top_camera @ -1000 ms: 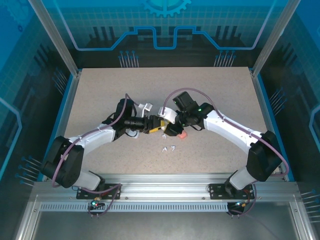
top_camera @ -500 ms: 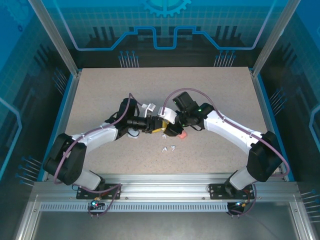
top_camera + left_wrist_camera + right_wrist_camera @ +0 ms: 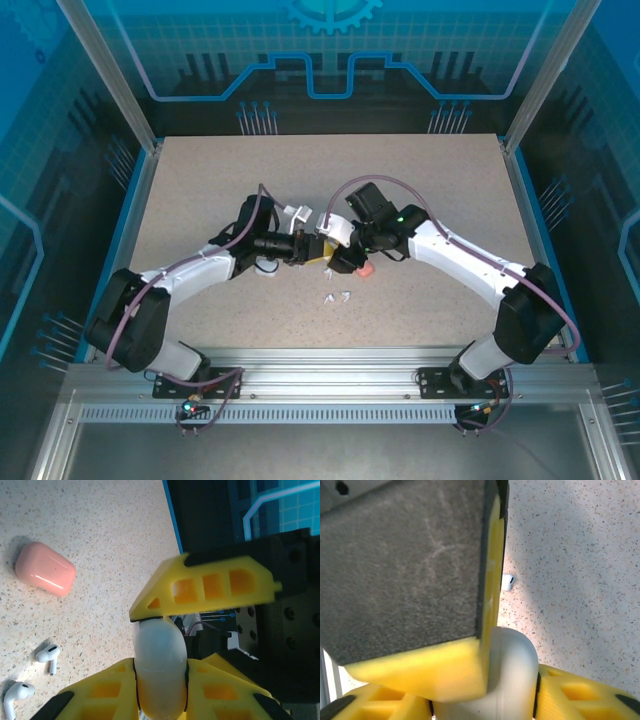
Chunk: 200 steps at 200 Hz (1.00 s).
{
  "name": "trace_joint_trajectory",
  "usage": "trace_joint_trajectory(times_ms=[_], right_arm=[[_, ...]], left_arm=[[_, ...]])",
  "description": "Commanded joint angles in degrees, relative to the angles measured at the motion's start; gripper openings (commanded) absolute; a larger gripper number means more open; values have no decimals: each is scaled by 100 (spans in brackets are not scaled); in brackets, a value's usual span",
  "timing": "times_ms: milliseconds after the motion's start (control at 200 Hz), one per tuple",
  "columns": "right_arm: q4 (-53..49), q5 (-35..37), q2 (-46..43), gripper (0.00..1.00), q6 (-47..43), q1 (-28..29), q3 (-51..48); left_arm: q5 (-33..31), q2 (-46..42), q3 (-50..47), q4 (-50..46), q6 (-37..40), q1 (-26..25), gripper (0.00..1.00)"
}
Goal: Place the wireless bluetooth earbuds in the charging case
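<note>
The white charging case [image 3: 159, 650] is found clamped between the narrowed fingers of the left gripper [image 3: 160, 680], apparently held clear of the table [image 3: 200, 180] near its centre. The same case is seen between the fingers of the right gripper [image 3: 485, 690], but whether pressure is applied there cannot be told. The two-sided hold is judged to serve a transfer, or steadying for lid opening. At least three white earbuds [image 3: 48, 655] are recorded lying loose on the table, just near of the grippers, with none inserted. A closed pink case [image 3: 366, 269] is noted just right of the grippers.
</note>
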Motion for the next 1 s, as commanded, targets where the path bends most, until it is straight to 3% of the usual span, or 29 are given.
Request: trace_joint_trajectory(times_ms=[0, 160, 405, 710, 995], right_arm=[[26, -175, -438, 62, 189, -33, -9], [176, -622, -1101, 79, 345, -288, -375], [551, -1253, -2128, 88, 552, -716, -1016], [1029, -1260, -2312, 86, 612, -591, -1103], [480, -1934, -1622, 73, 75, -409, -403]], left_arm=[[-68, -443, 145, -93, 573, -64, 11], [-493, -852, 38, -86, 1109, -74, 7], [-1200, -1618, -459, 315, 2241, -74, 0], [-1203, -2406, -1045, 935, 3598, -183, 0], [-1159, -2785, -1221, 906, 4197, -223, 0]])
